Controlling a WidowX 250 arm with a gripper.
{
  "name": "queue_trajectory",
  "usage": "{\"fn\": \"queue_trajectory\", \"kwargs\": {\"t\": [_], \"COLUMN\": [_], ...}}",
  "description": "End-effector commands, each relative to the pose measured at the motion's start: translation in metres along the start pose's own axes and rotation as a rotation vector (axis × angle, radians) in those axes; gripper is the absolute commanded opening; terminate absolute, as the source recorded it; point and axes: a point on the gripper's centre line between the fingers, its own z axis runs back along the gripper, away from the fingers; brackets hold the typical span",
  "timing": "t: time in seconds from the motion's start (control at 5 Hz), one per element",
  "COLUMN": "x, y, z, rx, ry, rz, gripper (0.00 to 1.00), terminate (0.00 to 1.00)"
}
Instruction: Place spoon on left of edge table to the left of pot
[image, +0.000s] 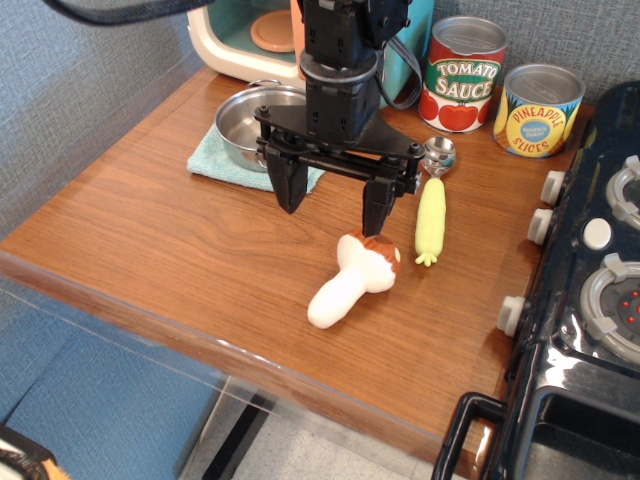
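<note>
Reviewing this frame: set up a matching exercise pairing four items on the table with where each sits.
Things:
1. spoon
2. pot
3. mushroom
4. pineapple tin

Places:
A. on the teal cloth
B. back right, next to the tomato sauce tin
C. right of the open end effector
D. nearest the table's front edge

Pairs: 1-C, 2-A, 3-D, 4-B

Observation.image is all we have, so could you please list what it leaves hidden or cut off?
- Pot: its right side is hidden behind the gripper and arm.
- Spoon: part of its bowl is covered by the gripper's bar.
- Mushroom: one fingertip covers part of its brown cap; contact cannot be judged.
- Stove: cut off by the right and bottom edges.
- Toy appliance at the back: cut off by the top edge and blocked by the arm.
</note>
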Motion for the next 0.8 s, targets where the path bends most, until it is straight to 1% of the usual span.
{"fn": "queue_trajectory", "kwargs": {"t": [0.0,0.2,0.4,0.6], "x": [0.0,0.007,0.022,0.052], "y": [0.0,-0.007,-0.018,-0.031], "z": [0.0,-0.001,-0.007,-0.016], "rx": [0.0,-0.01,-0.024,-0.029], "ry": [0.0,0.0,-0.004,-0.061], "rz": [0.0,-0.012,-0.016,0.023], "gripper": [1.0,1.0,1.0,1.0], "terminate": [0.0,0.0,0.0,0.0]}}
